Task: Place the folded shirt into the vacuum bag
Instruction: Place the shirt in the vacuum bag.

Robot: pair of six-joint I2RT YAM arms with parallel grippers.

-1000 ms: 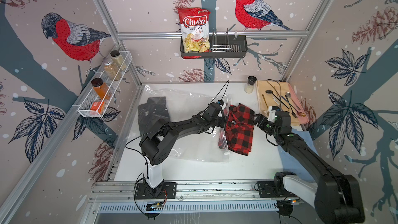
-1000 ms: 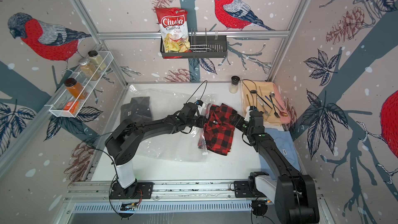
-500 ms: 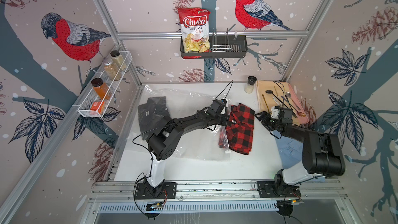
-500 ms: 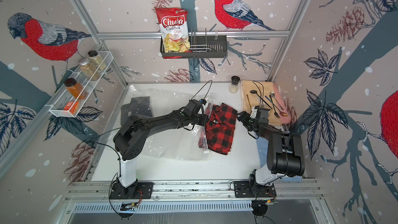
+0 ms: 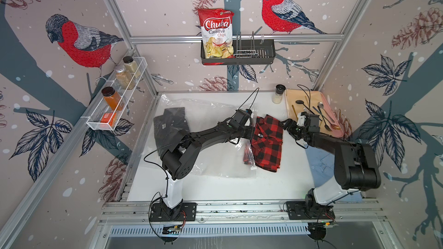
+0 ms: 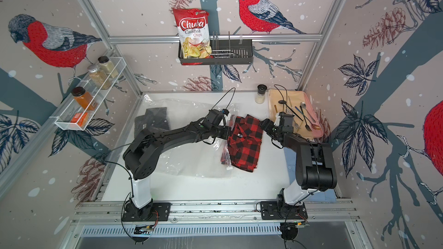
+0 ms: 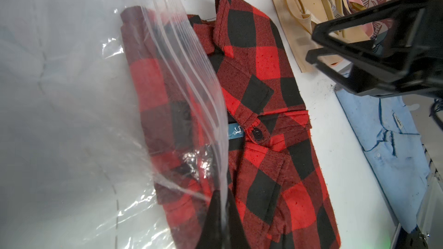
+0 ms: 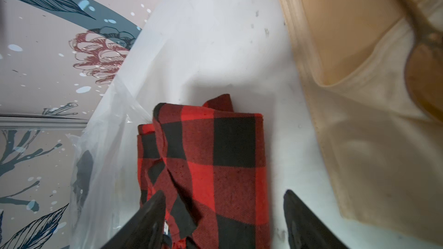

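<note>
L gripper (image 7: pixel 221 194) is pinching tight on the zip edge of the vacuum bag (image 5: pixel 215 161), holding that lip raised off the table (image 5: pixel 239 188). R gripper (image 8: pixel 224 194) is hanging w/ fingers spread wide over a back corner of the folded shirt (image 5: pixel 267 144), gripping nothing; contact w/ cloth unclear. The red-black plaid shirt is lying flat on the table at the bag's mouth, mostly outside, w/ one long edge showing thru the plastic under the lifted lip.
</note>
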